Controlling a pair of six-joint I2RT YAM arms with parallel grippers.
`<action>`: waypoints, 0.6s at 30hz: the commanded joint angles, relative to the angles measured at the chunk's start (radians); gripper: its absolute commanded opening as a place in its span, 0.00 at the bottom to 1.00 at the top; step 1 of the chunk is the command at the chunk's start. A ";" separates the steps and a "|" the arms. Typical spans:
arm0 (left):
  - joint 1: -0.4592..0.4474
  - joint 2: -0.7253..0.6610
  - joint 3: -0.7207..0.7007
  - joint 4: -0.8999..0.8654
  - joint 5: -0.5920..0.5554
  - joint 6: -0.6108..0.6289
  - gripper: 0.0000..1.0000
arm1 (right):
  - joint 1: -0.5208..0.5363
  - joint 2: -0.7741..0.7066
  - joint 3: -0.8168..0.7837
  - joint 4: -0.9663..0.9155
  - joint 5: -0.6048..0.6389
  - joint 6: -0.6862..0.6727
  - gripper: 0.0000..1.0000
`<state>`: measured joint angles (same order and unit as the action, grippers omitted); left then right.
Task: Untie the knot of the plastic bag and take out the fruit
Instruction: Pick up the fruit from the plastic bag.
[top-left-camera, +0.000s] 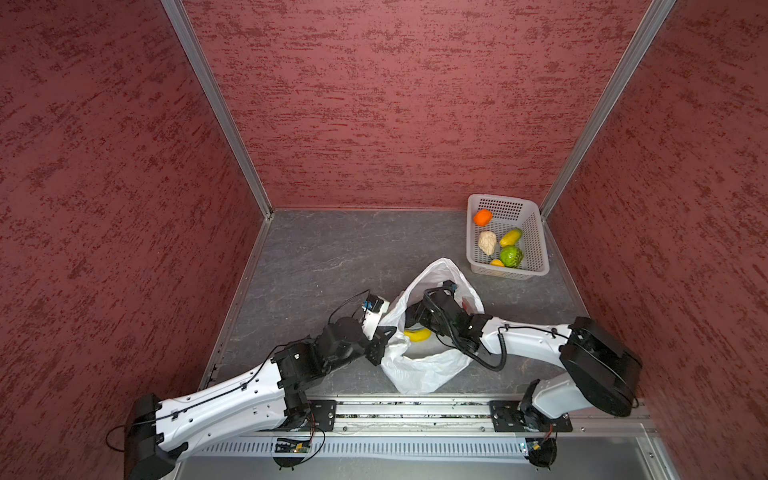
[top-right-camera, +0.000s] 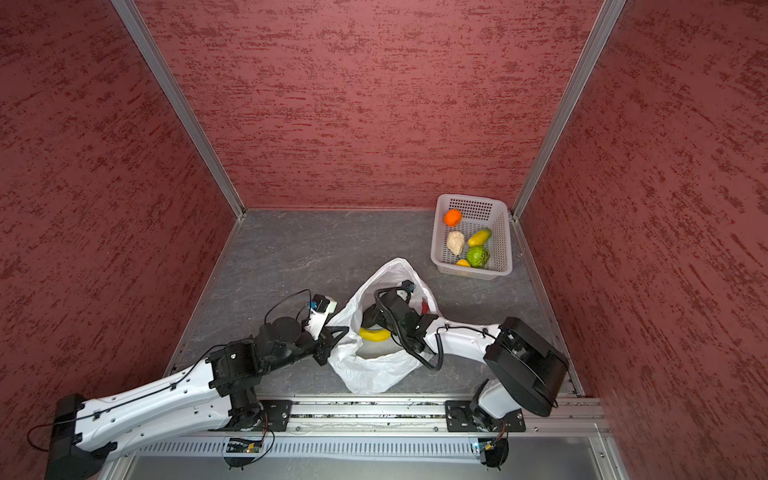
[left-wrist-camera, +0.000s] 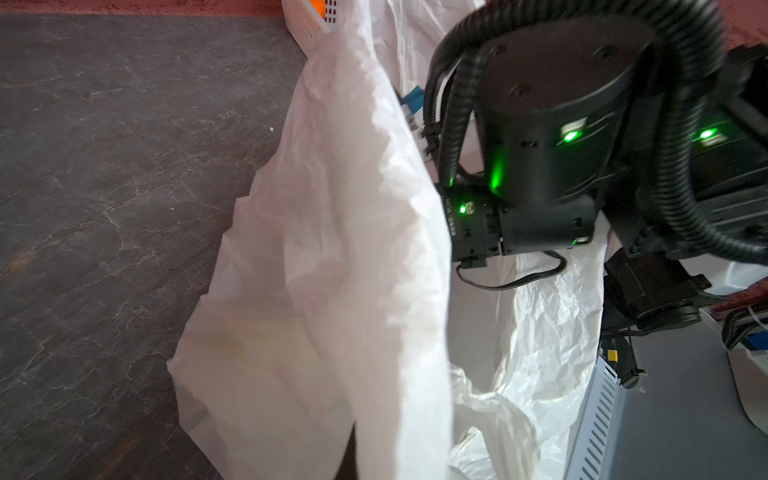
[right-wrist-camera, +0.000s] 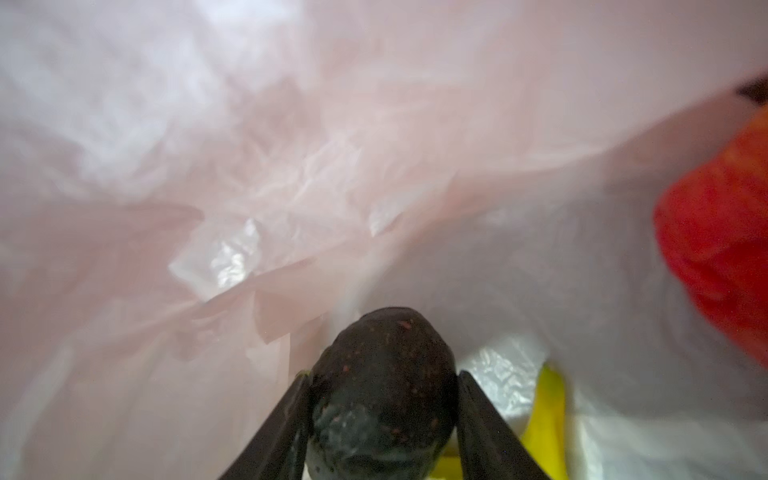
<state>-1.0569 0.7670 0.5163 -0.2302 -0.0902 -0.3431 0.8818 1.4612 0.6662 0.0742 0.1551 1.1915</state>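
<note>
1. Inside the open plastic bag (top-left-camera: 419, 374), mid-table: right gripper (right-wrist-camera: 383, 376) pinches black fruit (right-wrist-camera: 380, 353); banana (top-left-camera: 417, 335) and red apple (right-wrist-camera: 723, 249) lie beside it.
2. Left gripper (top-left-camera: 388, 334) clamped on bag rim, mouth held open.
3. Step: grasp inside the bag. Next move likely: open the right gripper, still inside the bag.

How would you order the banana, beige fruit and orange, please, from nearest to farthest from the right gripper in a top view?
1. banana, in the plastic bag by the right gripper.
2. beige fruit, middle of the basket.
3. orange, basket's far corner.
</note>
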 joint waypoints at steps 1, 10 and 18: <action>-0.010 0.039 0.029 0.034 0.017 0.015 0.00 | -0.001 -0.070 0.007 -0.055 0.041 0.019 0.51; -0.027 0.025 0.033 0.041 -0.057 0.010 0.00 | 0.011 -0.213 0.015 -0.235 0.038 -0.014 0.51; -0.030 0.034 0.053 0.049 -0.097 0.024 0.00 | 0.050 -0.304 0.050 -0.364 0.015 -0.053 0.51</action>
<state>-1.0832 0.7902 0.5346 -0.2089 -0.1638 -0.3416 0.9108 1.1904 0.6693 -0.2111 0.1616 1.1439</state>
